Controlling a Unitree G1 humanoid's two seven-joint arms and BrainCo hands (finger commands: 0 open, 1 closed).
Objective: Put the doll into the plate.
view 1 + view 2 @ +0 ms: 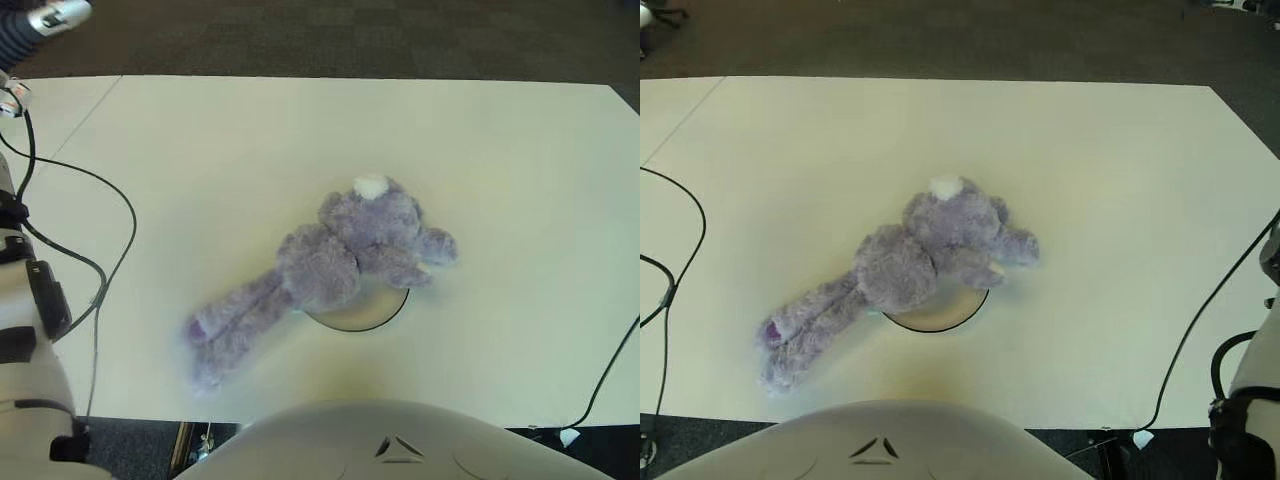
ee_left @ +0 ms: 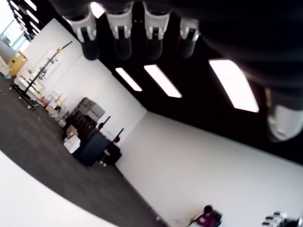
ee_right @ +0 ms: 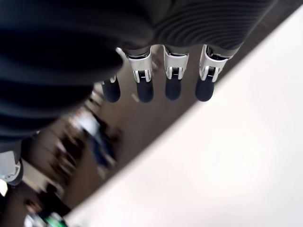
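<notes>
Doll [image 1: 340, 262]: fuzzy purple plush over round plate [image 1: 362, 312] | left robot hand [image 2: 137, 35], right robot hand [image 3: 156, 78]: fingers straight, empty

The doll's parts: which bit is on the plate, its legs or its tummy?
The tummy. The purple doll's body and arm cover most of the plate. Its long legs stretch off onto the white table, toward the robot's left.
</notes>
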